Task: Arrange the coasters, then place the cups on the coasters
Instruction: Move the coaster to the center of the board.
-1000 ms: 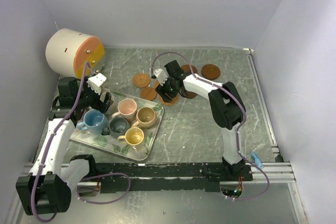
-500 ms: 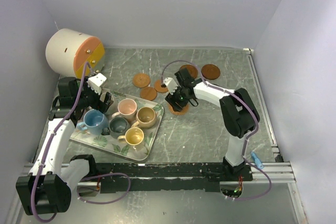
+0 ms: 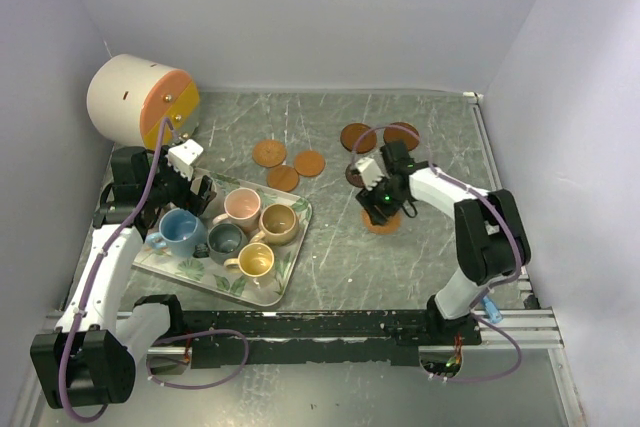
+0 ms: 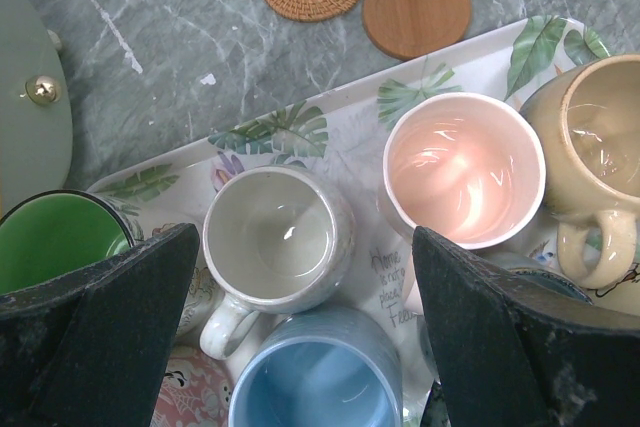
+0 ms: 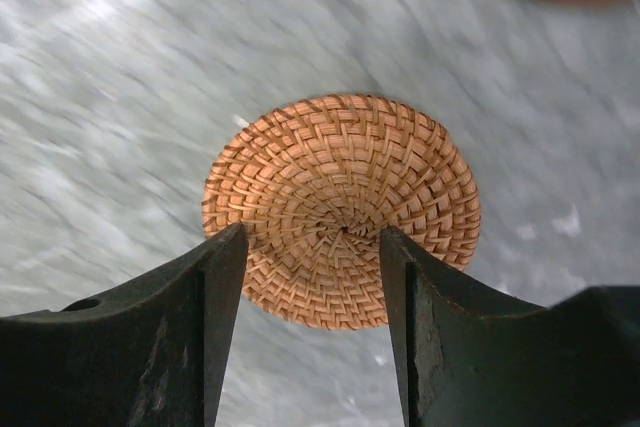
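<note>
1. Grey marbled table: the woven coaster has left the other coasters mid-table and now lies nearer the right edge, so spreading them out looks underway.
2. Half closed, the right gripper bears on the middle of that coaster's top, sliding it.
3. Spread wide and empty, the left gripper hangs over the cups on the tray by the left edge.
</note>
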Action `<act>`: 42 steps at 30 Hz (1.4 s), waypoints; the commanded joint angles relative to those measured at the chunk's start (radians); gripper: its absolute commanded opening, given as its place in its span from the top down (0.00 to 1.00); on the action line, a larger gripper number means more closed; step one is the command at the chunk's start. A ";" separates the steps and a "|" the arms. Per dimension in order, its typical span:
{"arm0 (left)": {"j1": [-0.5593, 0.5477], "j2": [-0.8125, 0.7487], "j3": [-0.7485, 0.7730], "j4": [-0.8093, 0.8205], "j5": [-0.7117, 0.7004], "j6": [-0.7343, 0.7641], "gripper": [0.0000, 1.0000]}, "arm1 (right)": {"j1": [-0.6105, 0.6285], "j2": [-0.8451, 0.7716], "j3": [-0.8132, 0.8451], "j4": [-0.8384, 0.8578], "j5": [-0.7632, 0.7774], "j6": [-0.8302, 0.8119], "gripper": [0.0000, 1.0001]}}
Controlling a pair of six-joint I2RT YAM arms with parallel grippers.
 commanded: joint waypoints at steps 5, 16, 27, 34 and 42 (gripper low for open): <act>-0.008 0.002 0.015 0.013 0.013 0.010 0.00 | -0.223 -0.066 -0.074 -0.118 0.072 -0.126 0.44; -0.007 -0.007 0.011 0.013 0.023 0.009 0.01 | -0.327 0.026 0.009 -0.086 0.073 -0.146 0.44; -0.008 -0.007 0.011 0.013 0.021 0.010 0.00 | -0.337 0.061 0.074 -0.110 0.014 -0.141 0.44; -0.008 0.002 0.012 0.015 0.025 0.010 0.00 | -0.337 0.037 0.103 -0.138 0.002 -0.136 0.39; -0.007 0.007 0.011 0.015 0.027 0.011 0.00 | -0.332 0.012 0.237 -0.208 -0.061 -0.110 0.32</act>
